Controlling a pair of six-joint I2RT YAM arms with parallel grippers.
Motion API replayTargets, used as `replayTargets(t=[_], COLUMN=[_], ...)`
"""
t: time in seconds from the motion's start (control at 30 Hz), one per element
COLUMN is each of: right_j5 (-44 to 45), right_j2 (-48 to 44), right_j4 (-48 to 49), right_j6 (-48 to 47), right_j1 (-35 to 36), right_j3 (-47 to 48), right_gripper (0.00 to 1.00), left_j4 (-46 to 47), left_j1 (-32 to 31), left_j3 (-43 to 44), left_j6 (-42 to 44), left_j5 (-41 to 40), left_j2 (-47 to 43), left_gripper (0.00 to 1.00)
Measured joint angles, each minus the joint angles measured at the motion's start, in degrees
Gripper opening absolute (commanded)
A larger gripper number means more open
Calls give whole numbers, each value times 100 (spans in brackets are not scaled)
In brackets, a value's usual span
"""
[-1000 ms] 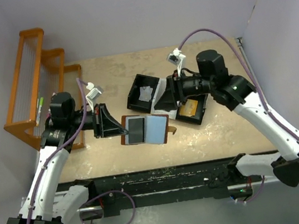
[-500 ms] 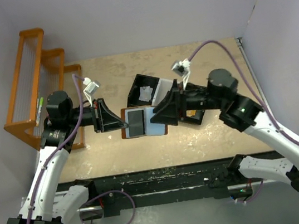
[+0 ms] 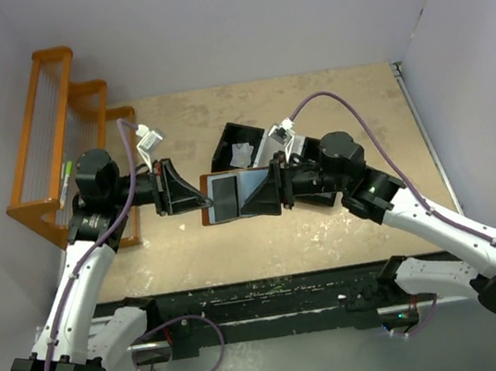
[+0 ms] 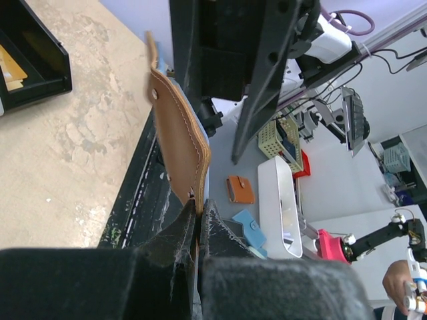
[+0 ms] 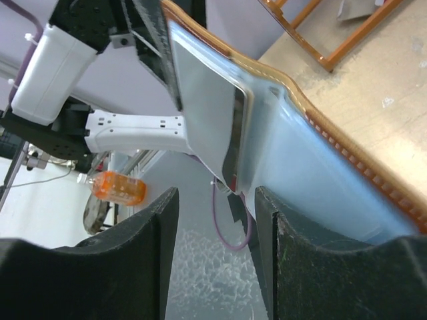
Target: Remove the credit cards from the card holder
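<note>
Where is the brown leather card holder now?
In the top view, the brown leather card holder is mid-table, pinched by the left claw, facing the right claw.

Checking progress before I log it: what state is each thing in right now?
card holder: open, held up in the air.
dark card: tucked in the holder's pocket.
left claw: shut on the card holder's edge.
right claw: open, at the card.
tray: gold card inside.

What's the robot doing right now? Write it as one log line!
left gripper: shut on card holder | right gripper: open, facing its lining | dark card: in pocket | step: not yet pulled
</note>
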Motion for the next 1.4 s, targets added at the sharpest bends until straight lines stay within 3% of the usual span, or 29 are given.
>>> replayTargets(t=[0.17, 0.53, 0.83, 1.17, 1.4], right_j5=[-13, -177, -295, -358, -291], right_j2=[157, 216, 205, 81, 81], right_j4=[295, 1305, 1602, 2581, 2686], right_j6=[114, 601, 831, 1390, 1469], right_j1=[7, 11, 4, -2, -2], right_j3=[-212, -297, -417, -920, -944], right_gripper=[44, 42, 19, 14, 8], left_j4=[299, 577, 669, 662, 686], left_j1=[2, 7, 33, 33, 37], left_j3=[-4, -15, -15, -15, -13], left_j6=[-256, -470, -483, -466, -509], left_j5=[46, 219, 280, 310, 304], left_j2=[-2, -2, -87, -109, -111], left_gripper=[0, 0, 0, 0, 0])
